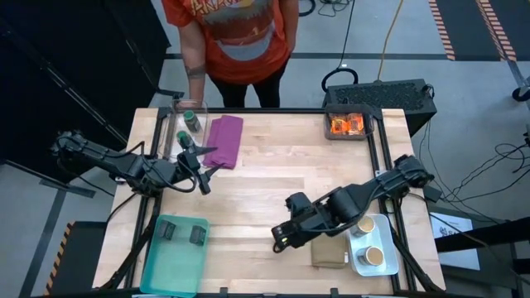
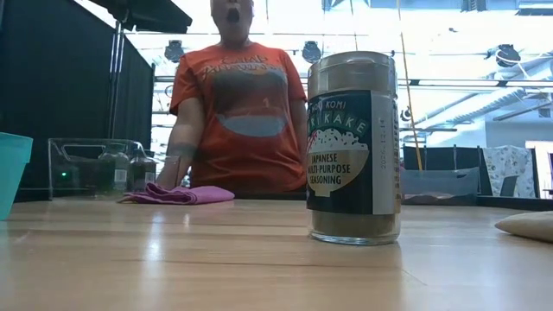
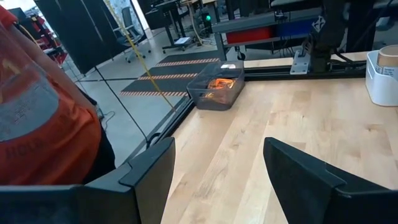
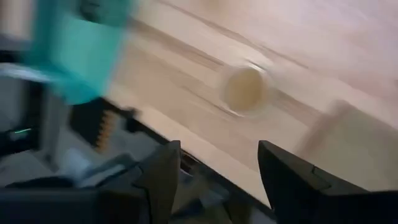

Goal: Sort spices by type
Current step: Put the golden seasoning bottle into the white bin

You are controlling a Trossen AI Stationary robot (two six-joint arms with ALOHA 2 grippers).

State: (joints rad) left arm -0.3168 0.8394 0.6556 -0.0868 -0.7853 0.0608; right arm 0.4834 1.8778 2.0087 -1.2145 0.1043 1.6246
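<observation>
Now | jar (image 2: 352,147) label: "JAPANESE MULTI-PURPOSE SEASONING" | left gripper (image 3: 214,180) released | right gripper (image 4: 217,177) released

Grey floor (image 1: 74,223) with striped hazard tape (image 3: 180,61); black partition panels (image 2: 52,95); bright ceiling lights (image 2: 449,34)

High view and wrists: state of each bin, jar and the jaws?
Left gripper: jaws open, empty, beside the purple cloth.
Right gripper: jaws open, empty, mid-table.
Seasoning jar: upright, lidded.
Teal bin: holds two dark blocks.
White tray: holds two tan-topped cups.
Dark bin: holds orange packets.
</observation>
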